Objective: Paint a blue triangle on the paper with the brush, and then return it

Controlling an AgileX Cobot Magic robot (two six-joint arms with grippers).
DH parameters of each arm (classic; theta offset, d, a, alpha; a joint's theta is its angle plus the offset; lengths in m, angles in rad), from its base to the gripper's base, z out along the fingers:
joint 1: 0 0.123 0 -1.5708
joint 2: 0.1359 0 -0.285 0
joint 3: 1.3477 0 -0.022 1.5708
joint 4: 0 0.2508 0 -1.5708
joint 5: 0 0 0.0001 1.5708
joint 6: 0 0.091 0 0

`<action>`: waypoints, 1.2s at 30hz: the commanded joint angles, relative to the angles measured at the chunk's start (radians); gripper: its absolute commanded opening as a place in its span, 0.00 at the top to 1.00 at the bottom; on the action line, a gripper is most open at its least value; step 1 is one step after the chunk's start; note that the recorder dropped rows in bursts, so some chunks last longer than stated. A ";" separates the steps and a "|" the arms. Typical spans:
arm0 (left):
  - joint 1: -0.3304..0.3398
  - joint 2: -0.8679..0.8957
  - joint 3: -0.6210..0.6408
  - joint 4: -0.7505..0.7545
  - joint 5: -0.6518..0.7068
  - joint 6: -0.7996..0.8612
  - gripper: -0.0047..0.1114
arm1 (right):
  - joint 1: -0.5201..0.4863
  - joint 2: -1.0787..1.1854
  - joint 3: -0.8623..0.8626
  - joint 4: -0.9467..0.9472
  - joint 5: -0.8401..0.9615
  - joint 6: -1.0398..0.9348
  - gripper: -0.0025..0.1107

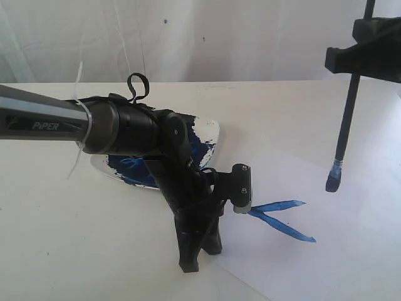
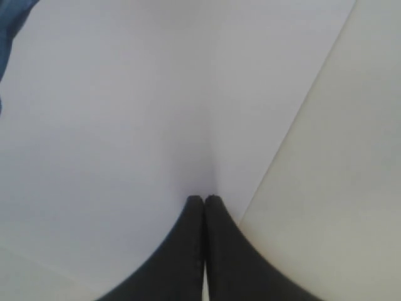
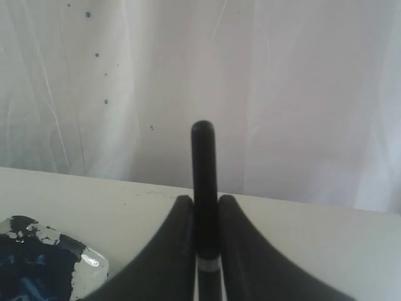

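In the exterior view, the left gripper (image 1: pixel 200 257) pointed down at the near left edge of the paper (image 1: pixel 338 251), which lay flat on the white table (image 1: pixel 62 238). Whether its tips pressed the sheet could not be told. On the paper just beside that arm lay the blue triangle (image 1: pixel 282 216), of which only two uneven strokes showed, spreading from one corner like an open V. Behind the arm sat a white dish (image 1: pixel 210 135) smeared with dark blue paint. At the upper right, the right gripper (image 1: pixel 362 53) held the brush (image 1: pixel 346 125) nearly upright, its blue-stained tip hanging above the paper, apart from the strokes.

In the left wrist view, the left gripper (image 2: pixel 204 204) was clenched on nothing, its two black fingers (image 2: pixel 188 251) touching. The tips stood over the paper (image 2: pixel 125 125), close to its edge, with the table (image 2: pixel 351 188) beyond. A patch of blue showed in one corner, too cropped to identify.

In the right wrist view, the right gripper (image 3: pixel 204 199) clamped the brush (image 3: pixel 203 150) by its black handle, the rounded handle end rising past the fingers. The paint dish (image 3: pixel 37 263) lay off to one side on the table (image 3: pixel 313 238), before a white curtain (image 3: pixel 301 94) flecked with blue.
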 commanded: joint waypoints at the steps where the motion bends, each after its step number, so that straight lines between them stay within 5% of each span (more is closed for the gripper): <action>1: -0.006 0.003 0.000 -0.011 0.016 -0.002 0.96 | -0.009 0.007 -0.006 -0.040 0.019 0.038 0.98; 36: -0.006 0.003 0.000 -0.011 0.019 -0.004 0.96 | -0.007 0.218 0.028 -0.127 -0.206 0.316 0.98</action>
